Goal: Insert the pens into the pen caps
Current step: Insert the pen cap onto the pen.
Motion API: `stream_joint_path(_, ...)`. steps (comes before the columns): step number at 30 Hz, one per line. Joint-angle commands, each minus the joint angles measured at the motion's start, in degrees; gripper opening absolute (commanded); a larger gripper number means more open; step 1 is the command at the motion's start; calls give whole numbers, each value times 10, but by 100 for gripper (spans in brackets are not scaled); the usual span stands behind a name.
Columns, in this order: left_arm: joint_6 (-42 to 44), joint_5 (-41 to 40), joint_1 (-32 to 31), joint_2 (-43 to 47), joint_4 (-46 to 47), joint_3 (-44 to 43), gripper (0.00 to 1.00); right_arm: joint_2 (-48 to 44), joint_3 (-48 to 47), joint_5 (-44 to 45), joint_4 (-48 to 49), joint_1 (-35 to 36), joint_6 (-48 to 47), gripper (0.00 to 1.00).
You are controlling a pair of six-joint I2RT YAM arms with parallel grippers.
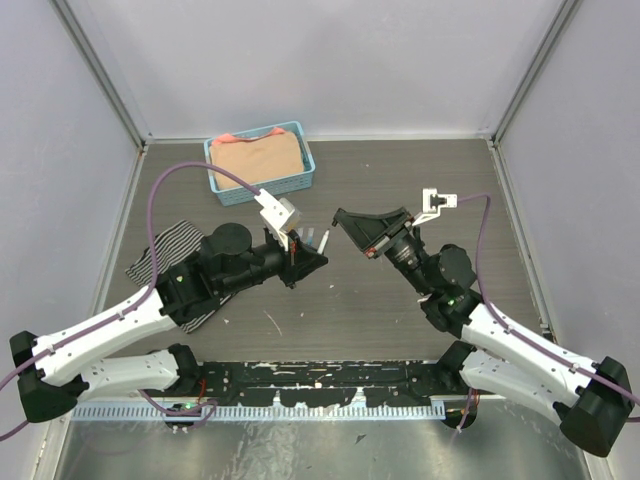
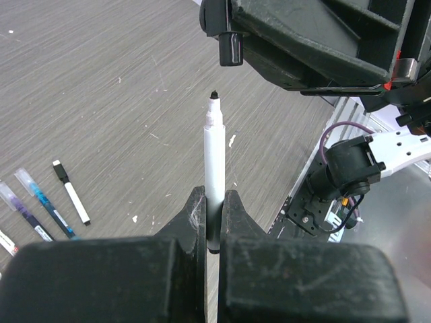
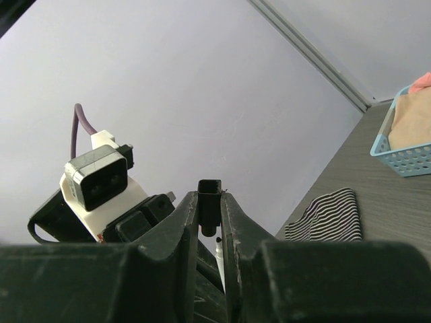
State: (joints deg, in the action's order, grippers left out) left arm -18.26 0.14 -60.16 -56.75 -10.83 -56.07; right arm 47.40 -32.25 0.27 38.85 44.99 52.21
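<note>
My left fingers [image 2: 194,219] clamp black-tipped pen [image 2: 214,158], my right fingers [image 3: 182,225] pinch black cap [image 2: 230,48] just ahead; aligning step, next I line up and push in.

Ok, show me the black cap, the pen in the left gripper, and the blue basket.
black cap [image 2: 230,48]: left wrist view, middle of its side.
pen [image 2: 215,158]: left wrist view, middle of the white barrel.
blue basket [image 1: 265,188]: top external view, its near mesh wall.
</note>
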Motion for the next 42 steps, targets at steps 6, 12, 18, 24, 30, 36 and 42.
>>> stream_joint_path(6,7,2,-1,11,3,-1,0,10,-33,-21,36,9,2,0)
stream_joint_path(12,8,1,-1,13,2,-1,0,9,-34,-13,23,11,-3,0)
stream_joint_path(18,9,-1,-1,14,0,-1,0,11,-40,-18,18,14,-7,0)
stream_joint_path(24,9,-4,-2,17,-1,-2,0,8,-40,-9,1,18,-15,0)
stream_joint_path(30,9,-3,-1,17,-3,-3,0,10,-44,-2,0,19,-18,0)
stream_joint_path(36,10,-1,-1,16,-4,-4,0,12,-48,6,2,21,-19,0)
stream_joint_path(42,10,-1,-1,17,-5,-4,0,15,-51,5,-1,22,-22,0)
